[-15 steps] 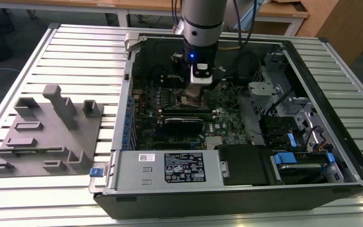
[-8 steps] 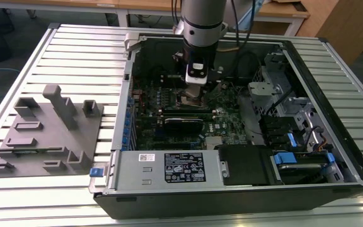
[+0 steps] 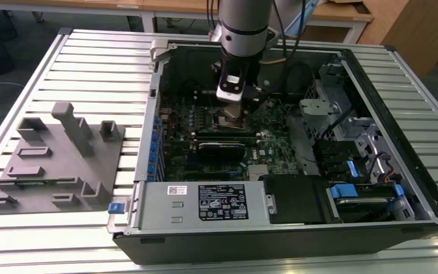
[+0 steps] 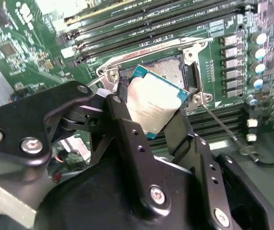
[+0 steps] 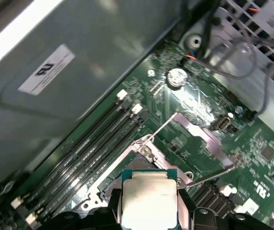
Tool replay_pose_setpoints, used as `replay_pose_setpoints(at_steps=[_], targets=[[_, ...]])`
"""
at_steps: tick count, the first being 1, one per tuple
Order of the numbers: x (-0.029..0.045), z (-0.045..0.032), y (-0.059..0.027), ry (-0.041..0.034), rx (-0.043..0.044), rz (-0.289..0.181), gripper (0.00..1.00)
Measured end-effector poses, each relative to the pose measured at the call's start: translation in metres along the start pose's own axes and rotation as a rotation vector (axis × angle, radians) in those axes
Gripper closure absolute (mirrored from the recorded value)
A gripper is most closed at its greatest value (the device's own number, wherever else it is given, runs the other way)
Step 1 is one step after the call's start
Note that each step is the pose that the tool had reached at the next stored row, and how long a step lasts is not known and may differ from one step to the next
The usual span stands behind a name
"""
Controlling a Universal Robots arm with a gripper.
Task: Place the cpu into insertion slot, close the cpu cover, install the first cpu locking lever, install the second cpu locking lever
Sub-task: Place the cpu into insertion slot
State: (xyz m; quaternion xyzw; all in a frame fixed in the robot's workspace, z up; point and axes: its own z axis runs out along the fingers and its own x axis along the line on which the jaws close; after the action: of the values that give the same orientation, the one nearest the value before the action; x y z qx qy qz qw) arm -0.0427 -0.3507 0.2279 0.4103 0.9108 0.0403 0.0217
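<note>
Even overhead light here: the bench (image 3: pixel 52 63) shines pale and the case (image 3: pixel 280 242) interior sits shadowy. In the first wrist view the grey panel (image 5: pixel 108 57) is smeary and the cpu (image 5: pixel 148 203) glares a bit.

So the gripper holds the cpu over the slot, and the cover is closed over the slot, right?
Not quite. The cover is open: the first wrist view shows it tipped back from the slot, which lies bare. The rest holds: the gripper is shut on the cpu over the slot.
</note>
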Motion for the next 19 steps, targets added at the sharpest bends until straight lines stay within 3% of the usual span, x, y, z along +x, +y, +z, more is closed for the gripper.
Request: replay_pose_setpoints(at_steps=[3,13,19], targets=[[0.0,0.0001,0.0,-0.0037,0.0003,0.041,0.46],[0.0,0.0001,0.0,-0.0043,0.0003,0.046,0.46],[0.0,0.0004,0.0,-0.0138,0.0009,0.151,0.46]])
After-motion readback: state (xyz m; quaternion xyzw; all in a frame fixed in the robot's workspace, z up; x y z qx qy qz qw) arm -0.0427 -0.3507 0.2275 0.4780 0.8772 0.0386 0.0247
